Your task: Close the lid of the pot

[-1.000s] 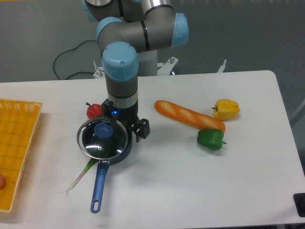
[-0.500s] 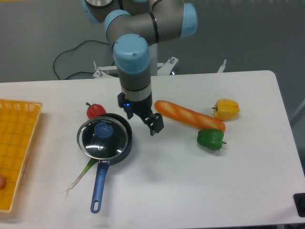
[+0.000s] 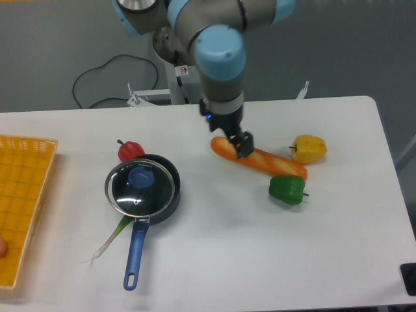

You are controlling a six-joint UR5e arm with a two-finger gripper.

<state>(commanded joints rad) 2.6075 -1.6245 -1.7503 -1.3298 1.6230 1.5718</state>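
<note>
A green stalk [image 3: 116,233] runs partly hidden under the pot [image 3: 162,203], and the jaws of the gripper [image 3: 244,146] are open. The pot lid [image 3: 141,188] sits on the pot at the worktop's [image 3: 260,253] left-centre, beside a red pepper [image 3: 129,151]. The arm has swung right from the pot and now hangs over the bread loaf [image 3: 273,162], well apart from the lid.

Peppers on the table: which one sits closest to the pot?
The red pepper, touching the dark saucepan at its back-left rim. The yellow pepper and green pepper lie far right, past the orange baguette.
</note>
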